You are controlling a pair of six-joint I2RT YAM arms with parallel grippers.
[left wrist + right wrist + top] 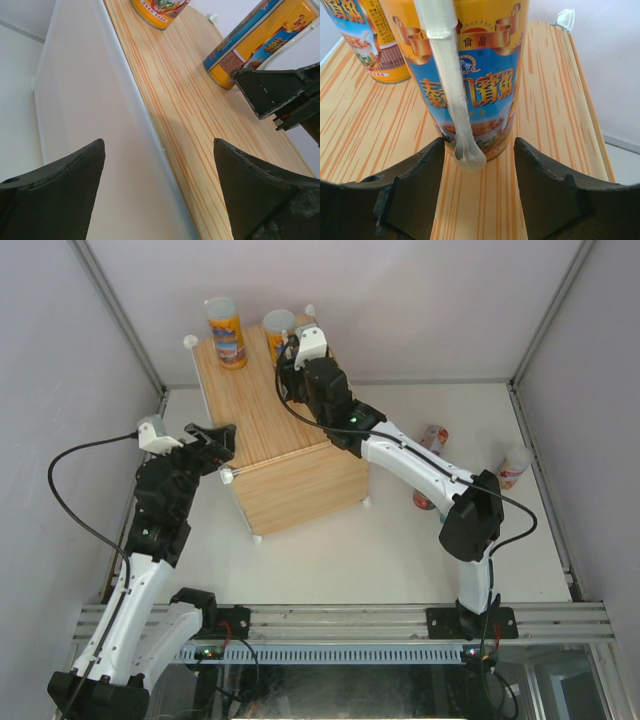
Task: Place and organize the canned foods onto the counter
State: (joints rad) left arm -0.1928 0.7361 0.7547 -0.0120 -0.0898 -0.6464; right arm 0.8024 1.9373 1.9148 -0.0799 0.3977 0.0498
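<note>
Two tall orange-and-blue cans stand on the far end of the wood-grain counter (270, 430): one at the left (226, 332) and one at the right (278, 325). My right gripper (290, 348) is at the right can (475, 75), its fingertips (437, 150) just short of the can's lower end; a white plastic spoon runs down the label. The other can (370, 45) stands behind on the left. My left gripper (222, 440) hovers open over the counter's near left edge (150, 125), holding nothing. Both cans (159, 9) (260, 40) show ahead of it.
More cans are on the table right of the counter: one lying down (432, 440), one with a pale lid (512, 468), and a red one (425, 502) partly under my right arm. White ball connectors (565, 20) mark the counter's corners. Walls enclose the table.
</note>
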